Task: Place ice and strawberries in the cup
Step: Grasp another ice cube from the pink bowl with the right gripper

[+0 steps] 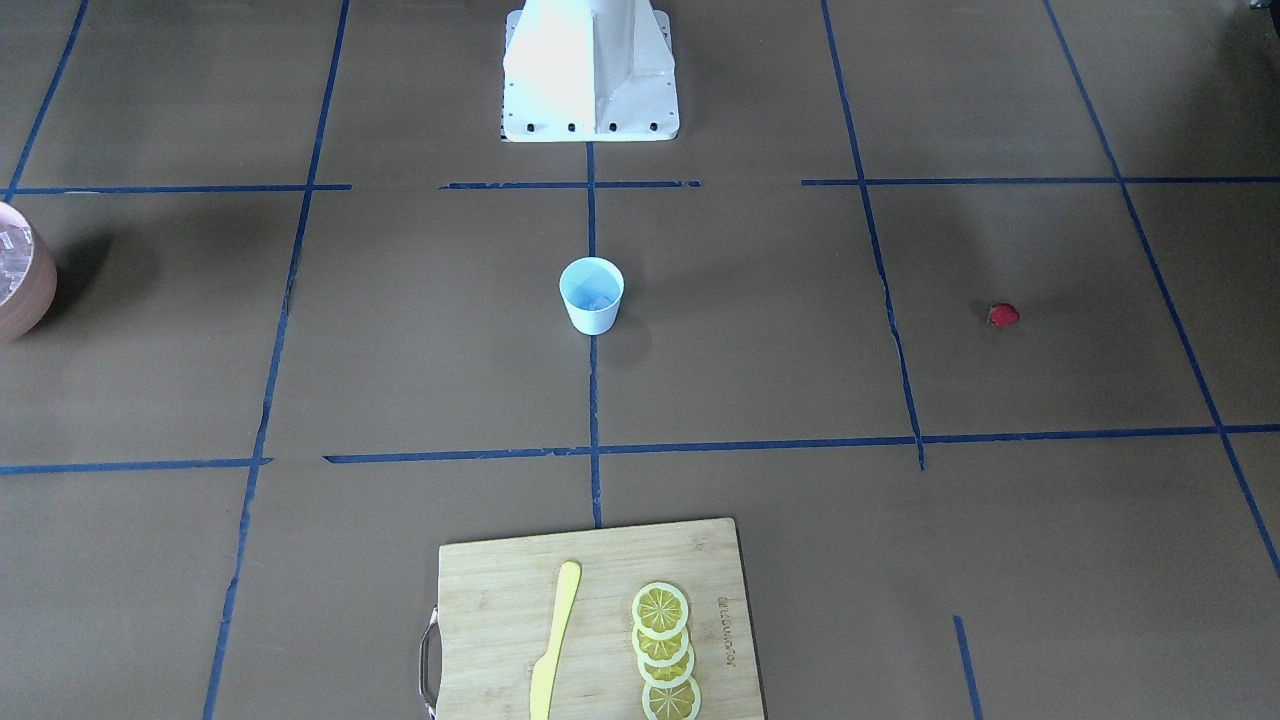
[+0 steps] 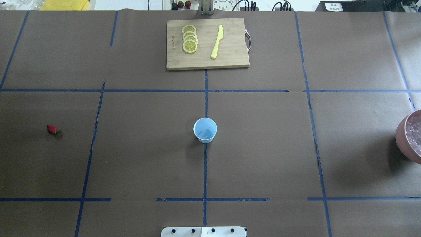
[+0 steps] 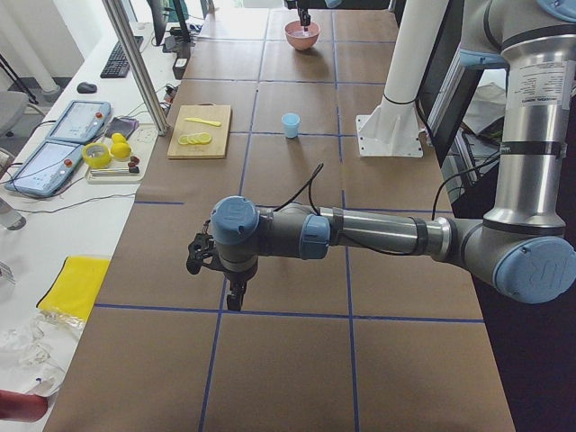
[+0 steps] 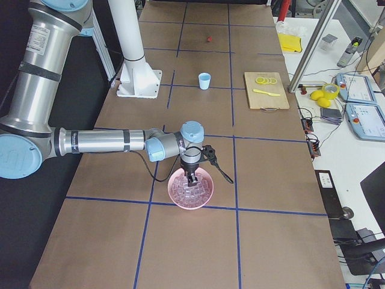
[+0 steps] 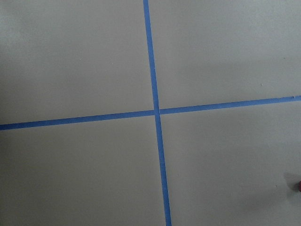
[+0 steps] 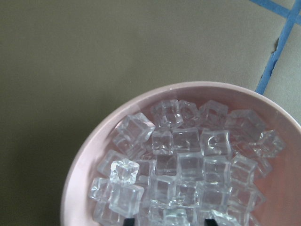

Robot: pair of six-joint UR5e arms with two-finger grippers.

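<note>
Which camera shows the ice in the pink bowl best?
The right wrist-mounted view: single ice cubes show clearly in the pink bowl. Overhead and front-facing views crop it at the edge; side views show it small.

The cup [image 2: 205, 130] stands mid-table, the strawberry [image 2: 51, 129] left, the bowl [image 2: 402, 140] of ice [image 2: 415, 133] right.

Directly under the right gripper [image 4: 192, 179], the ice [image 6: 188, 160] is clear and glossy. It lies in a smooth pink bowl [image 6: 82, 165] with a soft shine. Far from this gripper, the cup [image 2: 205, 130] looks like matt plastic and the cutting board [image 2: 230, 52] like pale wood. The table [image 2: 263, 148] cover is matt brown paper.
</note>
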